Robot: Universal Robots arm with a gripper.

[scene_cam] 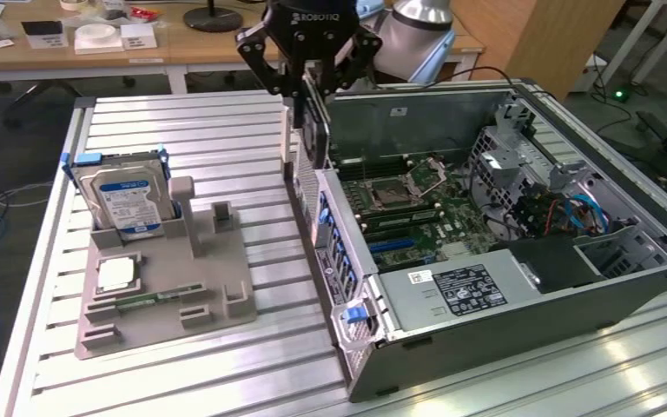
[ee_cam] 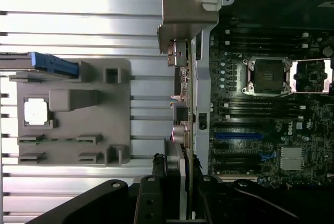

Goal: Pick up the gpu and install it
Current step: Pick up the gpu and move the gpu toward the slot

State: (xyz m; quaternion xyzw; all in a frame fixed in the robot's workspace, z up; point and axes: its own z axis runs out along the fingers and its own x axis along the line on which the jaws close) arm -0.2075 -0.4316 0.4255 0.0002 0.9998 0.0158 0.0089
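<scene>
Since the gpu [scene_cam: 313, 130] is already up off the table [scene_cam: 194, 139], here's how it sits right now: the gripper [scene_cam: 310, 87] has its fingers [ee_cam: 157, 182] pinched on the card's upper edge, so the thin black card hangs straight down below them, long side pretty much level and almost edge-on in the exterior view. It's hovering right over the rear wall [scene_cam: 331, 252] of the open computer case [scene_cam: 611, 287], near that wall's far end, not down inside yet. The motherboard [scene_cam: 426, 217] lies toward the exterior view's right of the card and lower, with the blue slot [ee_cam: 237, 136] sitting past the CPU socket [scene_cam: 409, 187], toward the near end of the board. From the wrist view the card's thin edge runs alongside the rear wall, while the blue slot runs away from that wall, so I'd say the two don't look lined up at this point. Over on the exterior view's left, the grey holder [scene_cam: 166, 300] has the hard drive [scene_cam: 131, 200] standing in it and the little silver CPU chip [scene_cam: 117, 276] lying flat, both well apart from the gripper.
</scene>
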